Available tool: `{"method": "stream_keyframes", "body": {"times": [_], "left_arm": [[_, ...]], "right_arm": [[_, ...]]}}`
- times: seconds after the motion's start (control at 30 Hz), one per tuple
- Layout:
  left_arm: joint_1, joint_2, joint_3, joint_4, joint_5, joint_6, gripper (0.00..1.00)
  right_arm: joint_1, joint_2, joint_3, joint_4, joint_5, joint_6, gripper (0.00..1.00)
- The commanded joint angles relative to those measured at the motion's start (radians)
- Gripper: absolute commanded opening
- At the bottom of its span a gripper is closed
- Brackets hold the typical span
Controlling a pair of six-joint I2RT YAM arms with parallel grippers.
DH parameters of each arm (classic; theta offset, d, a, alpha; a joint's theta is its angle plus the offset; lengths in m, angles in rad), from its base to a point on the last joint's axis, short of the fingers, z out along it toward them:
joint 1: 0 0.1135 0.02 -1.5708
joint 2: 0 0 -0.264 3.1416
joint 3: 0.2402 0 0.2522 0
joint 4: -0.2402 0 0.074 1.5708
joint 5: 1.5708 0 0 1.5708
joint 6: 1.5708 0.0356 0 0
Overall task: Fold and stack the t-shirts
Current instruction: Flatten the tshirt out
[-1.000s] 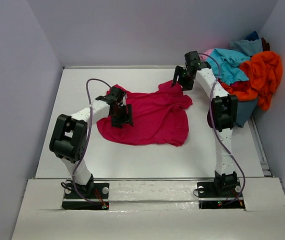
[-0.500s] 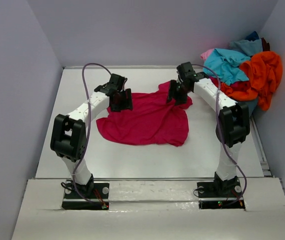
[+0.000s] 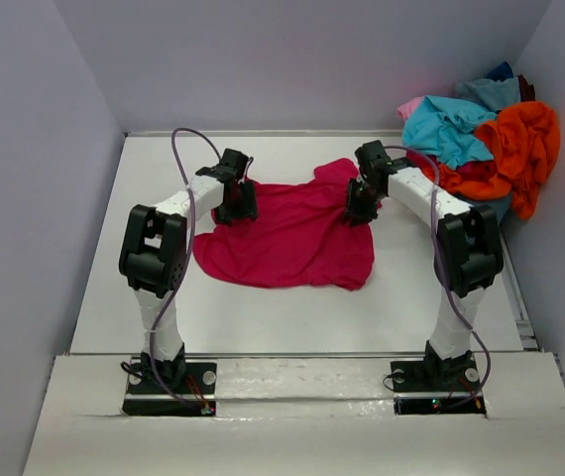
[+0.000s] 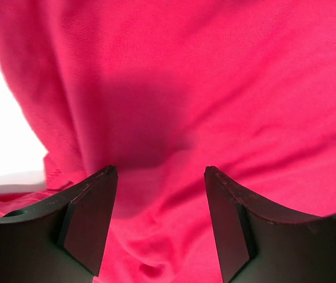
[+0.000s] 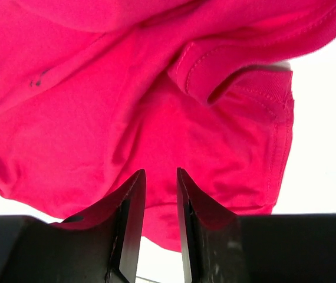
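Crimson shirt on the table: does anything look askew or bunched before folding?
Yes. The crimson shirt lies rumpled, not flat: near the right gripper a hemmed sleeve is doubled over on itself. No tear shows.

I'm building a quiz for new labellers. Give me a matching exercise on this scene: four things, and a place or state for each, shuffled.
Things:
1. crimson shirt
2. orange shirt
3. turquoise shirt
4. left gripper

Places or states:
A. farthest right
B. open, over crimson cloth
C. spread in the middle of the table
D. just left of the orange one

Pairs: 1-C, 2-A, 3-D, 4-B
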Motion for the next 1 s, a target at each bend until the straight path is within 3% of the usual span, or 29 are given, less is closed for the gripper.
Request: {"method": "stream_keyframes", "body": {"times": [0.0, 0.37, 0.97], "left_arm": [[0.016, 0.006, 0.034, -0.019, -0.047, -0.003, 0.72], [0.016, 0.078, 0.100, -0.056, -0.106, 0.011, 0.72], [0.016, 0.112, 0.088, -0.070, -0.117, 0.020, 0.72]], "right_arm": [[0.008, -0.056, -0.041, 0.049, -0.038, 0.018, 0.33], [0.037, -0.033, -0.130, 0.086, -0.067, 0.040, 0.25], [0.076, 0.009, -0.207, 0.064, -0.079, 0.063, 0.24]]}}
